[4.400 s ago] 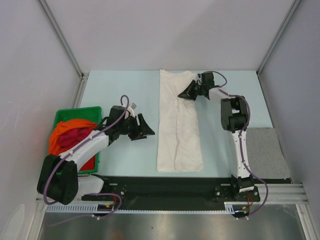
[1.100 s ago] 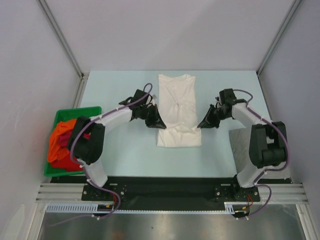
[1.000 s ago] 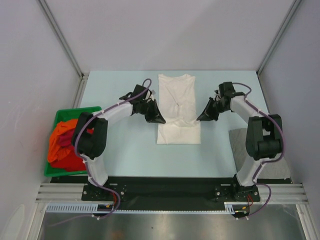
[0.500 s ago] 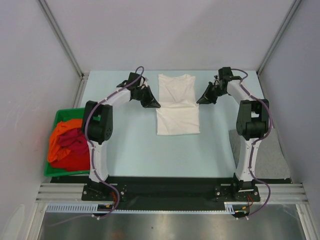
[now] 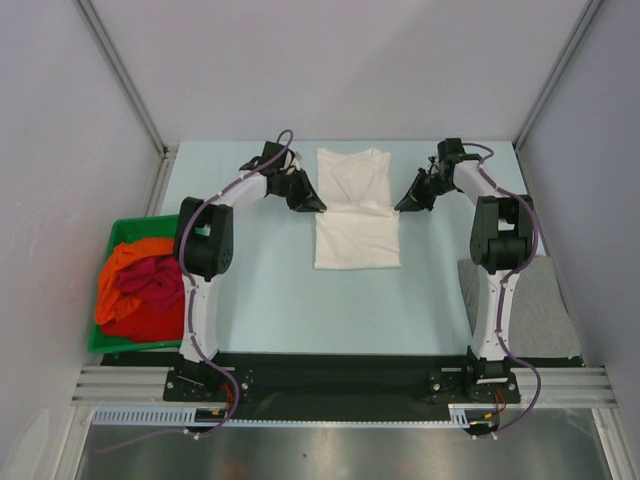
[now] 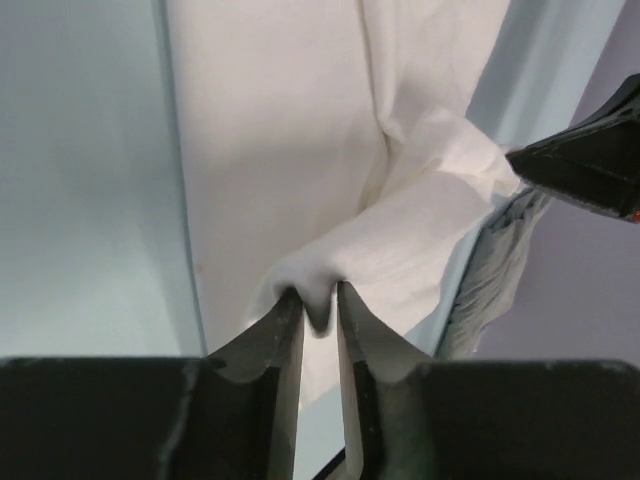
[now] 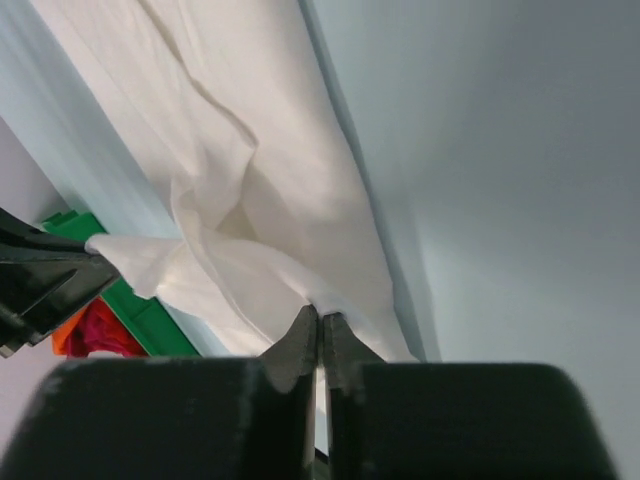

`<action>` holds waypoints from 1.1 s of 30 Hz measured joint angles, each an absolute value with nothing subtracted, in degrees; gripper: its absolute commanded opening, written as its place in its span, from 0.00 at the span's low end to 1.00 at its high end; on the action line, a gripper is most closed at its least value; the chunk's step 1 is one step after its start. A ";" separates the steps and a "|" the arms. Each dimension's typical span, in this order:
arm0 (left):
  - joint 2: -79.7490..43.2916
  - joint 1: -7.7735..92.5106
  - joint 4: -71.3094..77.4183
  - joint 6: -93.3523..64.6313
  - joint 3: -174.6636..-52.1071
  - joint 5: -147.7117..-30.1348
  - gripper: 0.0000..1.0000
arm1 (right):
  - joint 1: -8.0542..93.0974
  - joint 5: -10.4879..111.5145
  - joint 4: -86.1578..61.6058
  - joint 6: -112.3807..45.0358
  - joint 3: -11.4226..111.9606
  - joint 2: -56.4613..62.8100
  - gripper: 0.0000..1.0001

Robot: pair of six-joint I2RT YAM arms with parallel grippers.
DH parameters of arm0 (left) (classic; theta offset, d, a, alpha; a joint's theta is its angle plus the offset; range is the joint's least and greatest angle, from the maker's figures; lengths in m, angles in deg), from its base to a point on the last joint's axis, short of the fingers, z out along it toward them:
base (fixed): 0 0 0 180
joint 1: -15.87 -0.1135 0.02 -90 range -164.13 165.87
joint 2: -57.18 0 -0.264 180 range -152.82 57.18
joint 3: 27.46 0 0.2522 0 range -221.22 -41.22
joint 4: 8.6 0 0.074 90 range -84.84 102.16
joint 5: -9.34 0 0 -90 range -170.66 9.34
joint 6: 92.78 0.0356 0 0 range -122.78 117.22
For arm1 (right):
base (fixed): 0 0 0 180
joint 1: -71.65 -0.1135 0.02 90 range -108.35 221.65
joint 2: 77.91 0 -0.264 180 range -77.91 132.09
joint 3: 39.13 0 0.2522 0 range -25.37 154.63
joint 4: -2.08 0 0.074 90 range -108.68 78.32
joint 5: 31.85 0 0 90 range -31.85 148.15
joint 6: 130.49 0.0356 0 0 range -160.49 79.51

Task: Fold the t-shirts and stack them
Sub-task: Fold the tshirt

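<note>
One shirt mid-fold: left gripper (image 5: 316,205) and right gripper (image 5: 402,205) each clamp the white t-shirt (image 5: 356,228), centre, halving it toward the collar. Grey t-shirt (image 5: 535,302) looks folded, right. Orange t-shirt (image 5: 125,262) and dark red t-shirt (image 5: 150,288) wait in the green bin (image 5: 140,222)

Grey t-shirt (image 5: 540,305) partly hidden behind right arm (image 5: 497,235).

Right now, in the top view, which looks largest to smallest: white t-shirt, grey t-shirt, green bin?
1. green bin
2. white t-shirt and grey t-shirt look about alike, unranked; the right arm covers part of the grey one.
</note>
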State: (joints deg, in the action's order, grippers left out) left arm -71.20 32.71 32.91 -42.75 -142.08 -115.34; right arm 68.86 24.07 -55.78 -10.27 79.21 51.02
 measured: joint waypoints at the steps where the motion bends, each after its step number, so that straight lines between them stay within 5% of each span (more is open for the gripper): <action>1: -71.57 32.71 33.15 -42.27 -142.64 -115.19 0.34 | 68.91 24.13 -55.76 -10.38 79.84 51.74 0.20; 3: -72.51 32.71 35.22 -40.63 -144.54 -113.24 0.54 | 69.08 24.83 -56.04 -11.08 82.05 53.33 0.35; 7: -71.99 32.67 40.88 -36.04 -147.21 -104.15 0.62 | 70.11 28.18 -58.73 -13.79 88.85 56.28 0.54; 12: -64.49 32.62 42.11 -31.73 -142.03 -99.08 0.49 | 70.94 32.51 -60.15 -16.83 89.70 53.57 0.55; 19: -56.42 35.79 33.23 -32.67 -132.13 -105.57 0.41 | 64.47 32.81 -53.39 -15.62 74.01 40.57 0.48; 24: -58.48 39.40 29.67 -34.44 -129.00 -108.34 0.60 | 60.25 28.81 -49.66 -13.75 69.59 39.76 0.59; 33: -50.50 39.53 29.87 -32.25 -113.97 -106.35 0.63 | 62.96 30.91 -51.25 -19.43 51.47 29.82 0.66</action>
